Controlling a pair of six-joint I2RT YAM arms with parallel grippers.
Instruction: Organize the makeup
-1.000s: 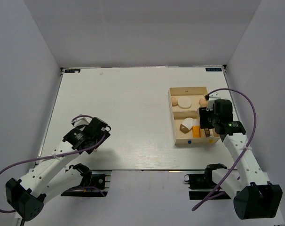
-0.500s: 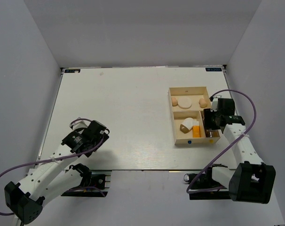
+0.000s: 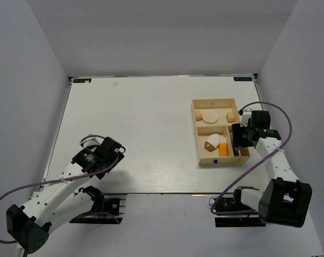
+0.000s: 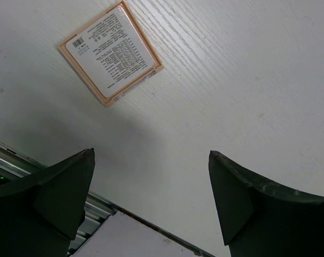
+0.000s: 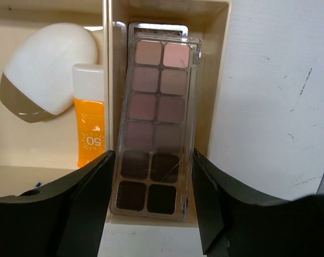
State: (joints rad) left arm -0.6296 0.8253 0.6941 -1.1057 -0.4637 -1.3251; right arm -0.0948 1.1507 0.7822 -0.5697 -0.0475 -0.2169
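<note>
The brown eyeshadow palette [image 5: 156, 120] lies lengthwise in the narrow right slot of the pale wooden box [image 3: 202, 158]. My right gripper [image 5: 151, 155] is open and hangs over the palette's near end, one finger on each side; it also shows in the top view [image 3: 238, 140]. The orange tube [image 5: 90, 120] and white-and-brown teardrop sponge [image 5: 47, 69] lie in the neighbouring compartment. Two peach egg sponges [image 3: 198, 114] [image 3: 231, 115] and the round puff [image 3: 209, 116] fill the back compartment. The square pinkish compact [image 4: 111, 52] lies label-up on the table ahead of my open, empty left gripper [image 4: 150, 155].
The box stands at the table's right side, close to the right wall. The table's near edge and a metal rail [image 4: 23, 166] lie just under my left gripper [image 3: 111, 152]. In the top view the compact is hidden by the left arm.
The right wrist has swung back and to the right, with the gripper still over the box's right slot. The left gripper has drawn slightly nearer the table's front edge.
</note>
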